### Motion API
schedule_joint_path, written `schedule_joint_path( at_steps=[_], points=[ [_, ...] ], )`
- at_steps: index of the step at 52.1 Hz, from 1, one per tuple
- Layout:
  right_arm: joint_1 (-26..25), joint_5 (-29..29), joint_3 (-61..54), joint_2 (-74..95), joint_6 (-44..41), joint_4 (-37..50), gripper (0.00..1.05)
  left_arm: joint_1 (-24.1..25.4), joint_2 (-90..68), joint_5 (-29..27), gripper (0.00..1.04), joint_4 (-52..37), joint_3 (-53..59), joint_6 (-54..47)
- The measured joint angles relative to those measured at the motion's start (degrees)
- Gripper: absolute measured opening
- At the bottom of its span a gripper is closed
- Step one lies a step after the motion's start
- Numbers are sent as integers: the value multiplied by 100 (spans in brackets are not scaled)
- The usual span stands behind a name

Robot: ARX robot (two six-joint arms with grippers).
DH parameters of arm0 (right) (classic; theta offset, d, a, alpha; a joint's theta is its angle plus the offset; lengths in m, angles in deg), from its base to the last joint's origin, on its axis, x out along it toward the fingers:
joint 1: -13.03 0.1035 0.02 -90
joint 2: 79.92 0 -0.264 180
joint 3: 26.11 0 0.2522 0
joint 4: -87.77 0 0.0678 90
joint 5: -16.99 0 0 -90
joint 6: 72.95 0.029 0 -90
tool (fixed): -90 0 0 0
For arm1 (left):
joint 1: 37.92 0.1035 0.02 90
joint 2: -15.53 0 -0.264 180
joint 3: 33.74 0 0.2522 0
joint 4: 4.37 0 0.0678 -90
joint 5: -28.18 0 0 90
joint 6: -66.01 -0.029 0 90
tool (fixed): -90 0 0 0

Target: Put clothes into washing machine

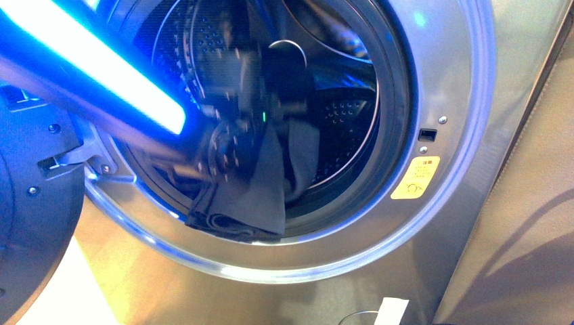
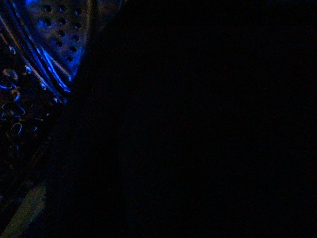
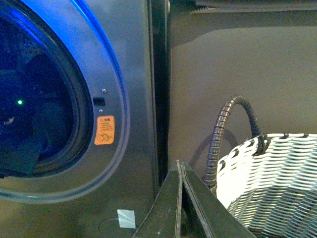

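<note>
The silver-grey washing machine (image 1: 447, 223) fills the front view, its porthole open and lit blue. My left arm reaches into the perforated drum (image 1: 345, 128), and the left gripper (image 1: 274, 108) is a dark blur inside, shut on the clothes (image 1: 254, 193). The dark slate-blue garment hangs from the gripper and folds over the black gasket at the porthole's lower edge. The left wrist view is dark. In the right wrist view my right gripper (image 3: 181, 168) is shut and empty, outside the washing machine (image 3: 133, 99) to its right. The clothes (image 3: 22, 153) show dimly inside the porthole.
The dark grey door (image 1: 27, 223) stands open at the left. An orange warning sticker (image 3: 104, 130) sits by the door latch. A white wicker basket (image 3: 267, 183) with a ribbed grey handle stands right of the machine. A white paper slip (image 3: 126, 218) is on the machine's lower front.
</note>
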Motion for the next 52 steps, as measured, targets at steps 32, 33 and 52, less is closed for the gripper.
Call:
schedule_joint_path(
  at_steps=[32,33,52],
  points=[
    [-2,-13,-149,-105,0,0,2,221,-50,-229,100,439,-7,-286],
    [-2,-13,-149,-105,0,0,2,225,-33,-212,100,407,44,-297],
    [-2,-13,-149,-105,0,0,2,122,1047,260,98,-756,1856,-317]
  ],
)
